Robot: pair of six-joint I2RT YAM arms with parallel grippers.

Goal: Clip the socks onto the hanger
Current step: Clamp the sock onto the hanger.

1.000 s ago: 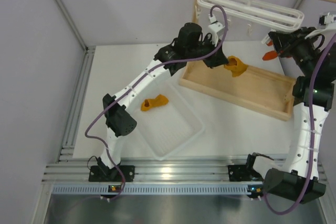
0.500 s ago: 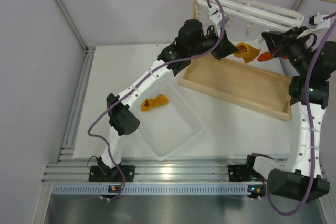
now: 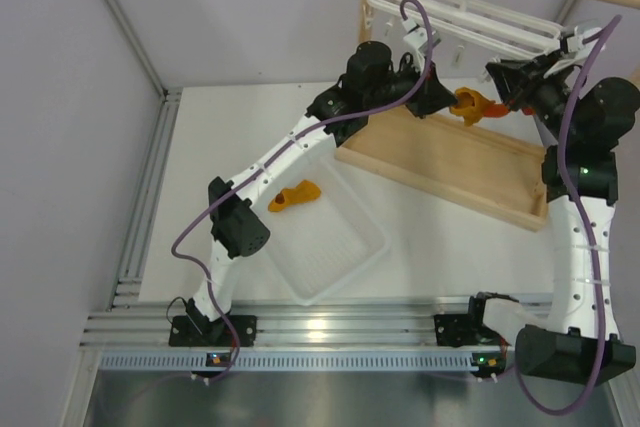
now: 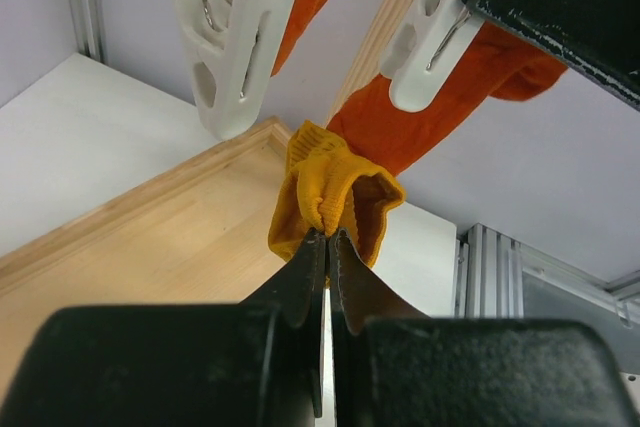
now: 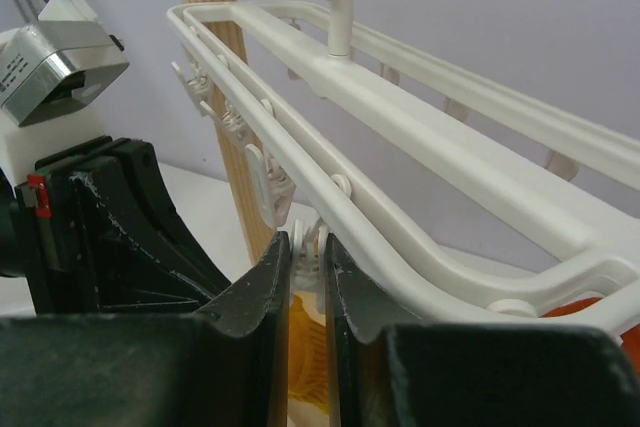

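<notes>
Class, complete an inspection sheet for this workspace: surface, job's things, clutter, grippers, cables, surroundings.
Surface: white table, bearing a wooden tray and a white tray.
Job's things: hanger on the wooden rack; two red-orange socks clipped; held yellow sock at the clips; spare yellow sock in the white tray.
Clutter: nothing seen.
Grippers: left gripper, jaws shut on the held yellow sock; right gripper, jaws shut on a clip.
Cables: purple cable looping along each arm.
Surroundings: grey walls.

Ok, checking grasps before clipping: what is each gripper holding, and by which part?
Left gripper pinches a yellow-orange sock by a fold at its near edge; right gripper squeezes a hanger clip.
</notes>
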